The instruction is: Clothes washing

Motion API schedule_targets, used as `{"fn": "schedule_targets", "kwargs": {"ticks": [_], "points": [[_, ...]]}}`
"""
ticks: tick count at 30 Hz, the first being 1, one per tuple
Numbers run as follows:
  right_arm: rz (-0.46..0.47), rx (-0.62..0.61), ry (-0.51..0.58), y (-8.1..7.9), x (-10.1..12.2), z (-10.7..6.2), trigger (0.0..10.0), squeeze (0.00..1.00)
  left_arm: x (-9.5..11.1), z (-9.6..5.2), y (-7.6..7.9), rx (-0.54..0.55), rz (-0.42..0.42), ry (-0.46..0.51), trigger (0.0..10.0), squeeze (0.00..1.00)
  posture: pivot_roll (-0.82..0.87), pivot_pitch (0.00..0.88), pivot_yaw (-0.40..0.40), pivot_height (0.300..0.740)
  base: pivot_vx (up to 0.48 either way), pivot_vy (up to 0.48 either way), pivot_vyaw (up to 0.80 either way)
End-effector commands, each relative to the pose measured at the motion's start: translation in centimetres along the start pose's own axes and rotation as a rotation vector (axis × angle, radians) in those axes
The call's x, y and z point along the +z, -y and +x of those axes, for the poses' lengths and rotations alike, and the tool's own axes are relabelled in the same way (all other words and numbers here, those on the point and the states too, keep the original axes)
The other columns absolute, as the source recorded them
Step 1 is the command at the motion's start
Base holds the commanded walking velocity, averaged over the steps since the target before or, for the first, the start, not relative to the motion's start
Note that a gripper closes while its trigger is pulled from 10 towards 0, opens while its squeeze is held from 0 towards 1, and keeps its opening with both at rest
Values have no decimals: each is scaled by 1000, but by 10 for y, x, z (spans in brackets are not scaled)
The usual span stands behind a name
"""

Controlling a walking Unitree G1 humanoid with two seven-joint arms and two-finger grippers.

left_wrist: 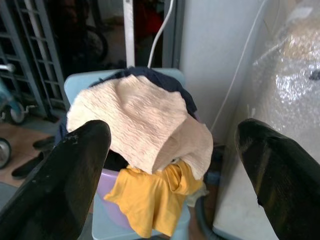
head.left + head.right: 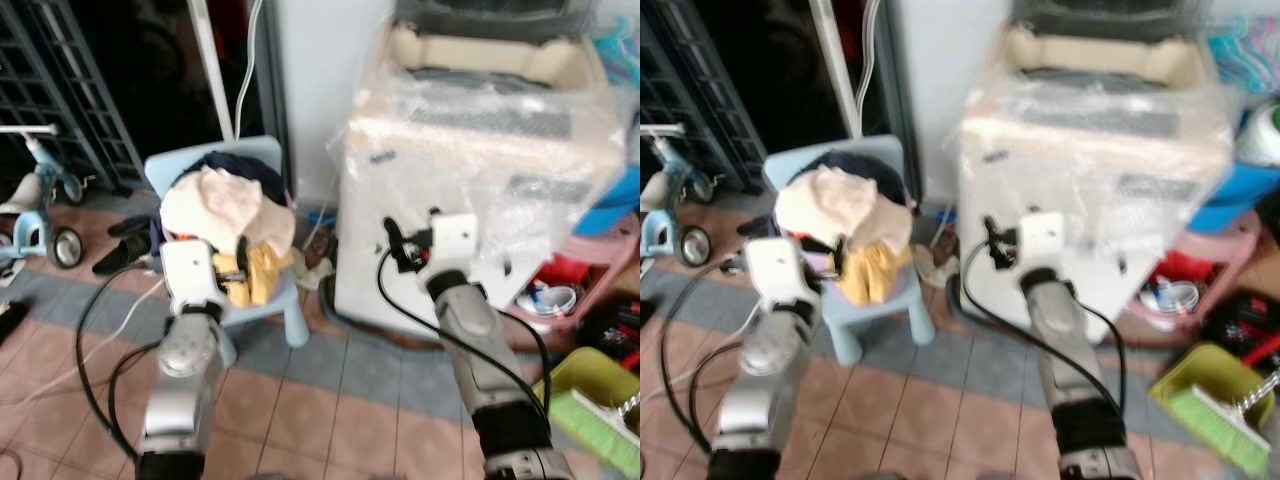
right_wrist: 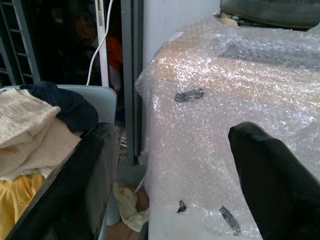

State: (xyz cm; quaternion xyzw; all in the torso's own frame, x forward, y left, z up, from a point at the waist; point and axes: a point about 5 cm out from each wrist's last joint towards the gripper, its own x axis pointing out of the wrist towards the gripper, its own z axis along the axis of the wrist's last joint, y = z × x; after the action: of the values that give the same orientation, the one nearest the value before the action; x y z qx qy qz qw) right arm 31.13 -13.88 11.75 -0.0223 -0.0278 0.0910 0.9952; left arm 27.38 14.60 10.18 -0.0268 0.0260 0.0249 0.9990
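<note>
1. My left gripper (image 1: pixel 172 165) hung with fingers spread wide; between them lay the laundry pile: a cream waffle-textured cloth (image 1: pixel 145 120) over a soft yellow garment (image 1: pixel 150 200) and dark navy fabric (image 1: pixel 150 75), heaped on a pale blue plastic chair (image 2: pixel 290 300).
2. My right gripper (image 3: pixel 175 175), also spread apart, faced the boxy washing machine (image 3: pixel 240 100) wrapped in crinkly bubble wrap.
3. The floor (image 2: pixel 340 400) was pink and grey tile.

My head views are blurred. The cream cloth (image 1: pixel 145 120) hides most of the dark garment (image 1: pixel 150 77); the washing machine (image 2: pixel 480 150) runs past the top edge.
</note>
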Motion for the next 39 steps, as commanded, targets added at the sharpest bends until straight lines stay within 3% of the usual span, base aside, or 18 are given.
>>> {"fn": "schedule_targets", "kwargs": {"ticks": [1,10,18,24,27,30,35,39], "points": [[20,38,27,-9,8,5,10000,0,4,2,-9,24,13,16,10000,0,-43,33,29,740,390,281,400],[25,87,27,-16,9,8,10000,0,4,3,-8,16,26,9,10000,0,-35,43,30,740,395,274,410],[26,101,26,-21,11,13,10000,0,3,1,-8,22,38,-2,10000,0,-28,43,27,740,363,0,162],[27,116,38,-31,12,12,10000,0,-1,-13,-5,19,25,-14,10000,0,-19,60,19,740,74,0,0],[35,126,10,-38,3,7,10000,0,-12,-23,-10,16,28,-39,10000,0,-8,37,4,740,0,0,0],[54,101,-11,-37,-2,8,10000,0,-15,-17,-12,33,29,-49,10000,0,-3,0,2,740,0,-439,0],[68,91,53,-35,20,21,10000,0,10,2,-4,0,12,16,10000,0,-13,0,10,740,0,-135,0],[91,12,33,-28,12,21,10000,0,0,-2,-13,36,14,-28,10000,0,-16,0,40,740,0,0,0]]}}
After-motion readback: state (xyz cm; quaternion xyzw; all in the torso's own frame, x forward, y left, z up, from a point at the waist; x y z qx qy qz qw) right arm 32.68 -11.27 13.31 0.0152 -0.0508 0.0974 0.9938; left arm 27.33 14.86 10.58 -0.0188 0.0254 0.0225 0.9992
